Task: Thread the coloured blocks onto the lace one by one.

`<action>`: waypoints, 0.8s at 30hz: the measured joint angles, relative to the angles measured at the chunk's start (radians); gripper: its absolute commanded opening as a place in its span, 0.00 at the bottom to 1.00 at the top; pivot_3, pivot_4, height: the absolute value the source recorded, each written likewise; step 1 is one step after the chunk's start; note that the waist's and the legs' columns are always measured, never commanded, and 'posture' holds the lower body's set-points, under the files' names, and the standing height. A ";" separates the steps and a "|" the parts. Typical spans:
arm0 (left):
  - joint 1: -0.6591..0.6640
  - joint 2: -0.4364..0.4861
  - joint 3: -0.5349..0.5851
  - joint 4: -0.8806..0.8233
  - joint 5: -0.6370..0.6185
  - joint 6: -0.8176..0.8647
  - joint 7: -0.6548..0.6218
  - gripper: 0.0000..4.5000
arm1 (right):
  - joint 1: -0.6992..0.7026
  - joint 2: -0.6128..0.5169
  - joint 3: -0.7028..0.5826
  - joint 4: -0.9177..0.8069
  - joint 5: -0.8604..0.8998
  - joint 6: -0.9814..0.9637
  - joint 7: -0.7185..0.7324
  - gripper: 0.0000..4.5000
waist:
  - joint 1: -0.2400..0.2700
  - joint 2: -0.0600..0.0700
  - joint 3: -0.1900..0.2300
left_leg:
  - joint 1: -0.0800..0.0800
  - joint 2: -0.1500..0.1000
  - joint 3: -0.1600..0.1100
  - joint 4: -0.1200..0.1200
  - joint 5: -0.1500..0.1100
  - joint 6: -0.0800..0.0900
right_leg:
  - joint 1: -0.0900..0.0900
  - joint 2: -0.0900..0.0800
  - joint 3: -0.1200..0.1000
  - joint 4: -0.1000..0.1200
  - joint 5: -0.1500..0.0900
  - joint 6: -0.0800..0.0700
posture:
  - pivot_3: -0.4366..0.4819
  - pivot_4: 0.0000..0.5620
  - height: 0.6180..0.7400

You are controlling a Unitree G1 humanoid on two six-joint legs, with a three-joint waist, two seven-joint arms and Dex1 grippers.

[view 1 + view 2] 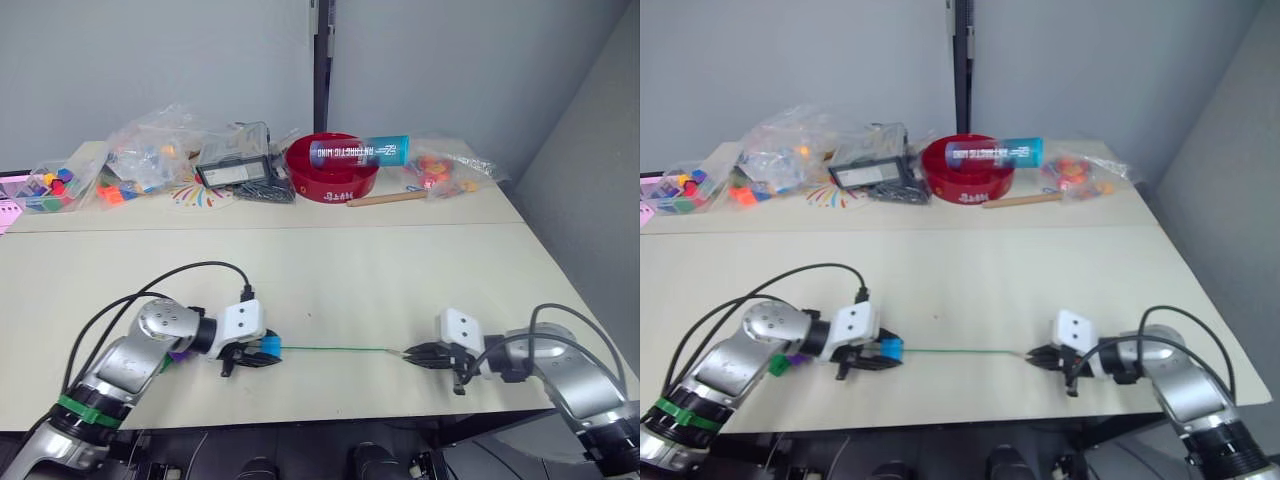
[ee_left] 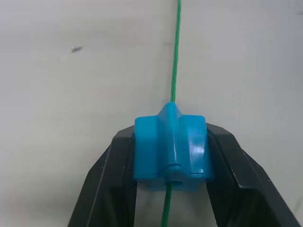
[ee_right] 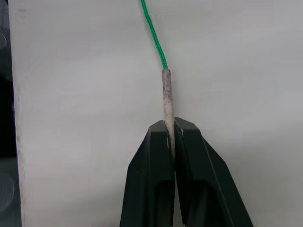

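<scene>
While the left gripper [image 1: 262, 352] has its fingers [image 2: 110, 187] clamped on either side of the sky blue block [image 2: 170, 148], the lace [image 1: 335, 349] runs straight through that block and comes out beyond the fingertips, stretched taut just above the counter [image 1: 330, 280]. At its far end, the right gripper [image 1: 415, 355] has its fingers [image 3: 156, 179] pinched narrowly together on the stiff pale tip [image 3: 167, 97], which sticks out past them before the green string begins. Just behind the left fingers, a purple block [image 1: 180, 354] and a green block [image 1: 777, 366] lie beside the arm.
</scene>
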 measured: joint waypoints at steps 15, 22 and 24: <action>0.071 0.076 0.088 0.067 -0.010 -0.086 -0.059 0.31 | 0.051 -0.033 -0.069 0.059 0.002 -0.059 -0.024 0.00 | -0.007 0.002 -0.001 | 0.004 0.000 0.002 -0.002 0.000 0.000 | 0.002 0.000 0.002 0.000 -0.002 0.003 | 0.48 0.27 0.92; 0.095 0.081 0.113 0.067 -0.010 -0.091 -0.058 0.31 | 0.022 -0.046 -0.079 0.116 -0.007 -0.065 -0.042 0.00 | -0.011 0.003 -0.002 | 0.005 0.000 0.002 -0.002 0.000 0.000 | 0.002 0.000 0.002 0.000 -0.002 0.003 | 0.48 0.27 0.92; 0.101 0.090 0.118 0.067 -0.011 -0.093 -0.059 0.31 | 0.015 -0.048 -0.081 0.130 -0.009 -0.069 -0.047 0.00 | -0.013 0.003 -0.002 | 0.005 0.001 0.002 -0.002 0.000 0.000 | 0.002 0.001 0.002 0.001 -0.002 0.003 | 0.48 0.27 0.92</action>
